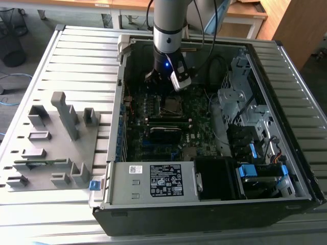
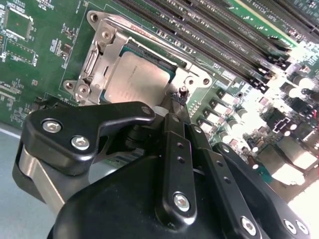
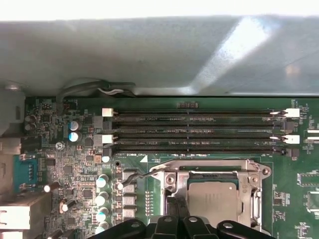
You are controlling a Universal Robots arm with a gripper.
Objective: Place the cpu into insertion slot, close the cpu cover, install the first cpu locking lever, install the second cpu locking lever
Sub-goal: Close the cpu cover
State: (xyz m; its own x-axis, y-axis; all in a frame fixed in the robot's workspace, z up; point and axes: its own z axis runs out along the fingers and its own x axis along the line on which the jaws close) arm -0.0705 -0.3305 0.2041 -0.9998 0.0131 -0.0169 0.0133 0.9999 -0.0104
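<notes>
The cpu [image 2: 137,79] has a dull, matt silver-grey metal top. The cpu cover [image 2: 99,55] is brighter, smooth bare metal that catches the light. The motherboard [image 2: 45,59] is green with a slight sheen, and its memory slots [image 3: 199,132] are black plastic. The claw [image 2: 175,107] is matt black, set with shiny steel screws. The case wall [image 3: 149,55] is flat grey sheet metal, and the table [image 1: 82,51] looks like ribbed grey metal.

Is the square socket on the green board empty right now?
No: in the second wrist view the cpu lies flat in it, its grey metal top framed by the silver cpu cover.
</notes>
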